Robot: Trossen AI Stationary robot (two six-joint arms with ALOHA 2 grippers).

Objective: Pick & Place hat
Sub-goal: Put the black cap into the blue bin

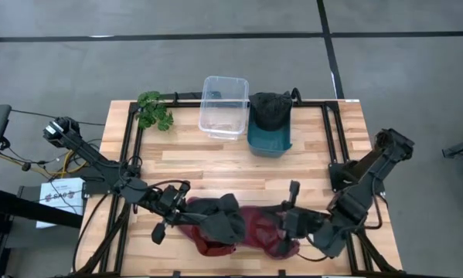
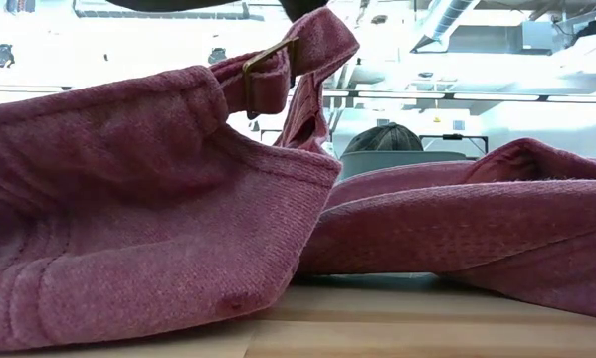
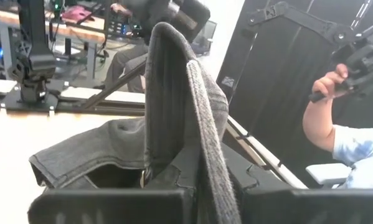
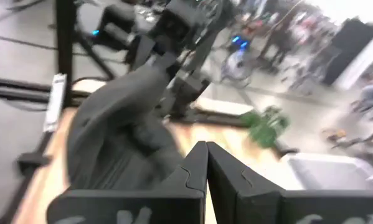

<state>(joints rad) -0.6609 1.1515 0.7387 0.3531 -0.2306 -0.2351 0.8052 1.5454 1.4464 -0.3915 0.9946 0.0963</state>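
while one dark hat (image 1: 268,110) already sat in the teal bin (image 1: 268,141) at the far edge, the task looked partway done. a grey hat (image 1: 219,218) was pinched by its brim in the left jaws (image 1: 178,207), lifted over a red hat (image 1: 256,232) on the surface (image 1: 216,158). the right jaws (image 1: 287,225) were shut, empty, by the red hat.
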